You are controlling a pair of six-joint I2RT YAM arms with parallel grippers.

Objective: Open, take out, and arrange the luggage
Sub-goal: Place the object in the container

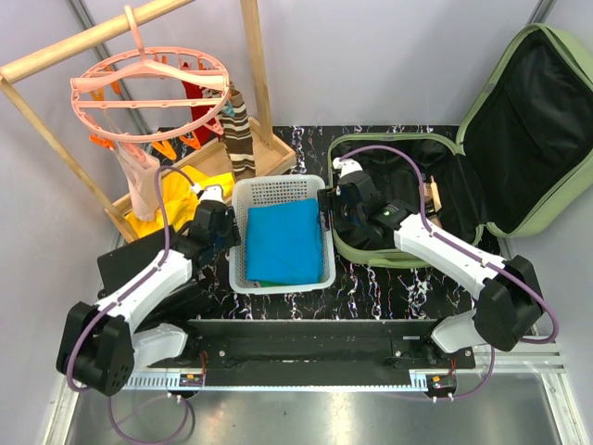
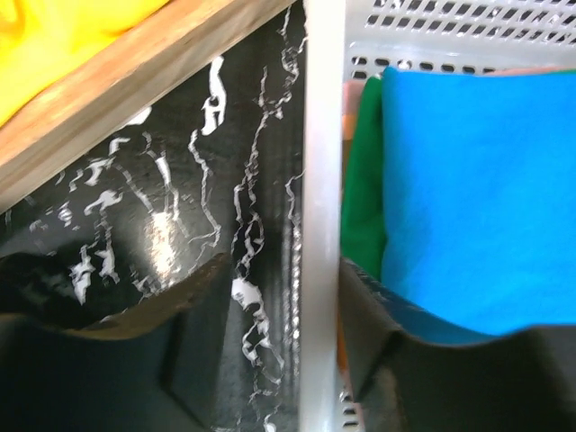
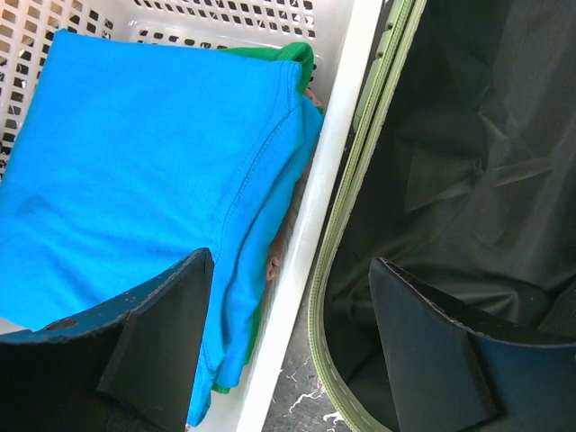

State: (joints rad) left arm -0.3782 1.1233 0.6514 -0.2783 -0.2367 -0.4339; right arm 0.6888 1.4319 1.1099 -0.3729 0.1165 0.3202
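Observation:
The luggage (image 1: 554, 206), a large light-green suitcase, lies open at the right with its lid raised and its black lining showing. Against its left side stands a white perforated basket (image 1: 278, 185) holding a folded blue cloth (image 1: 283, 241) on top of a green one (image 2: 363, 180). My left gripper (image 1: 218, 218) is open and straddles the basket's left rim (image 2: 322, 225), with table showing between the outer finger and the rim. My right gripper (image 3: 292, 261) is wide open. One of its fingers hangs over the blue cloth (image 3: 153, 153). The other is inside the luggage, past its green edge (image 3: 346, 234).
A wooden rack (image 1: 255, 65) with a pink round hanger (image 1: 148, 93) stands at the back left. Yellow cloth (image 1: 176, 199) lies on its base and a striped cloth (image 1: 239, 130) hangs from the hanger. A black case (image 1: 130, 255) sits under the left arm. The tabletop is black marble-patterned (image 1: 371, 287).

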